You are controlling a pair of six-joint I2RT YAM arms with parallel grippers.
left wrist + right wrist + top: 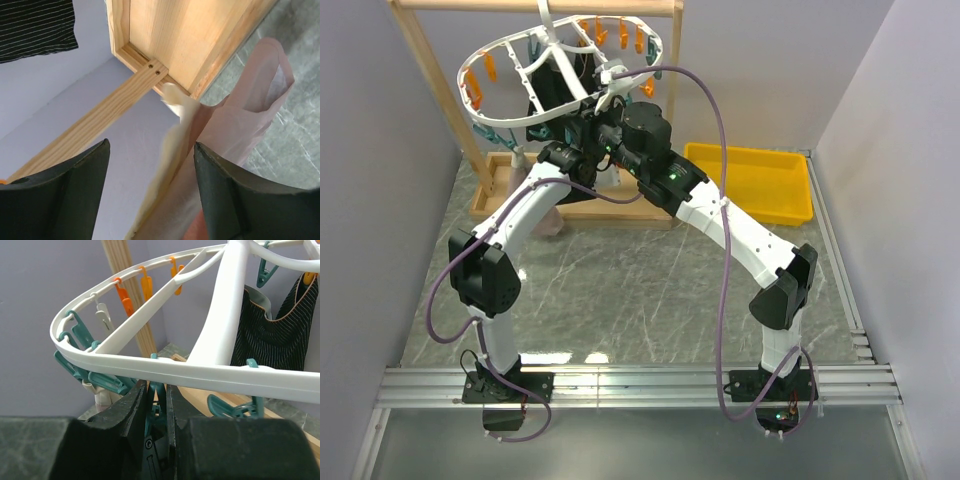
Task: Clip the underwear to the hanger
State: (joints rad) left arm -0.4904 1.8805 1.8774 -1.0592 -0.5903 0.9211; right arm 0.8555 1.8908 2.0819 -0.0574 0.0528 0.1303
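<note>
So here's what we're seeing: both arms are stretched forward off their bases, elbows kicked out to the sides and wrists meeting up high at the back of the table point(650, 290), right under the hanger point(200, 372). The left arm point(535, 205) bends at its elbow and angles in toward the middle, while the right arm point(730, 225) crosses in from the other side with its wrist sitting a bit higher, close to the ring. The left gripper point(150, 150) has its jaws spread wide apart, and the underwear point(235, 125) hangs in the gap between them, much nearer one finger than the other; we honestly can't tell if it's touching that finger. Its lighter waistband point(172, 145) runs down the middle of that gap, with the base of the wooden rack point(185, 35) just behind it. The right gripper point(156, 387) is pinched narrow around a teal clothespin point(154, 397) dangling right below the white rim, fingers pointing about level under the ring. A black garment point(270, 335) is clipped on the hanger's far side, and orange clothespins point(124, 295) hang along the back curve. There's a yellow tray point(750, 180) off to the right, well apart from all this.
</note>
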